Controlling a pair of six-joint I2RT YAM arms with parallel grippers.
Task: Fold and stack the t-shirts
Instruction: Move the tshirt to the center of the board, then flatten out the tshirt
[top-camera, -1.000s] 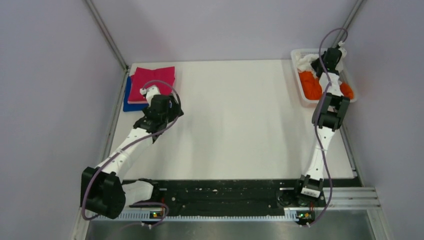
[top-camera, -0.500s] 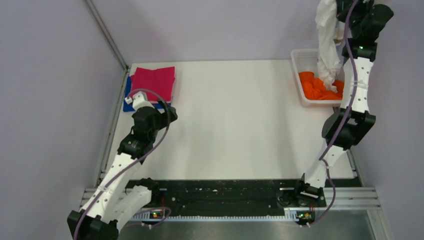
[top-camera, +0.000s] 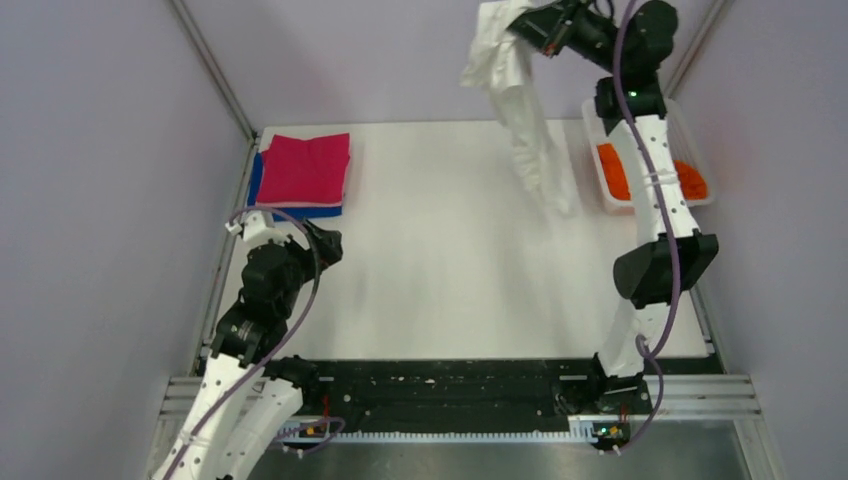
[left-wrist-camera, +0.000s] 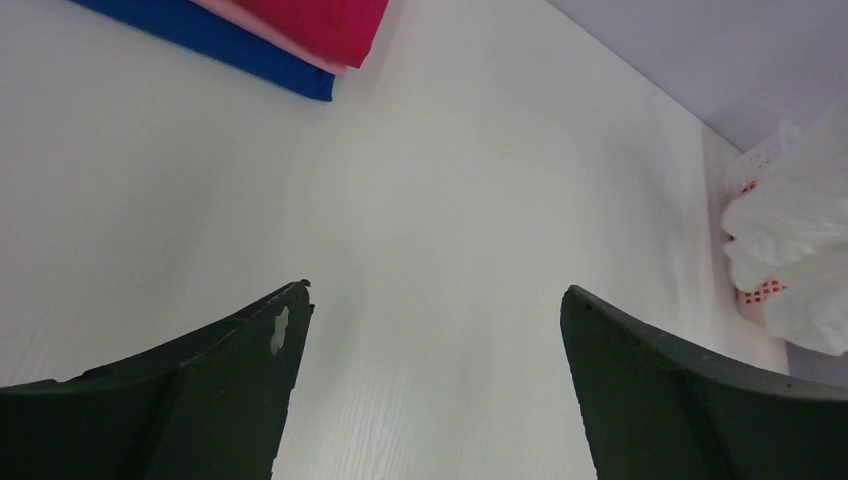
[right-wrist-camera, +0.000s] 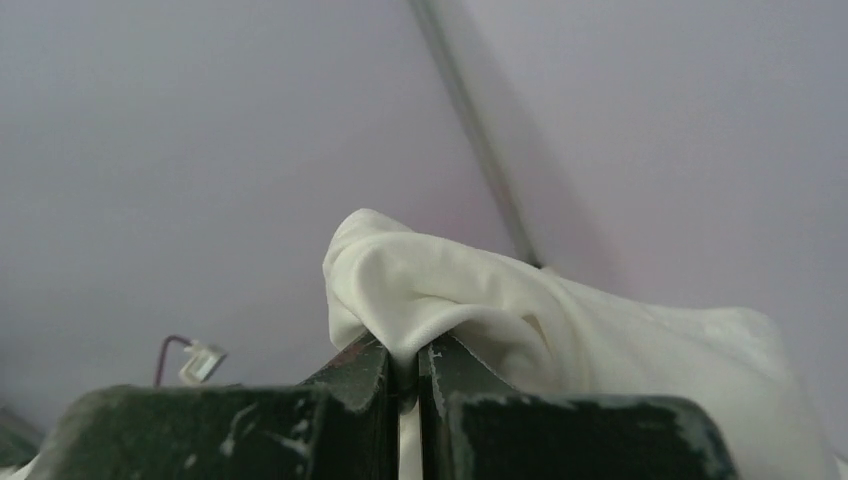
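Observation:
My right gripper (top-camera: 522, 22) is shut on the white t-shirt (top-camera: 520, 110) and holds it high above the back of the table; the shirt hangs down with its lower end near the basket. The right wrist view shows the cloth (right-wrist-camera: 520, 310) pinched between the closed fingers (right-wrist-camera: 405, 370). A folded magenta t-shirt (top-camera: 305, 167) lies on a folded blue t-shirt (top-camera: 262, 205) at the back left. An orange t-shirt (top-camera: 612, 170) lies in the basket. My left gripper (top-camera: 322, 238) is open and empty, well above the table in front of the stack (left-wrist-camera: 300, 40).
The white lattice basket (top-camera: 592, 125) stands at the back right corner, partly behind my right arm. A metal rail runs along the table's left edge (top-camera: 225, 260). The black base strip (top-camera: 450, 385) lies along the near edge.
My right gripper has lifted the white t-shirt out of the basket and swung it left over the table. My left arm has drawn back from the magenta and blue stack toward the near edge.

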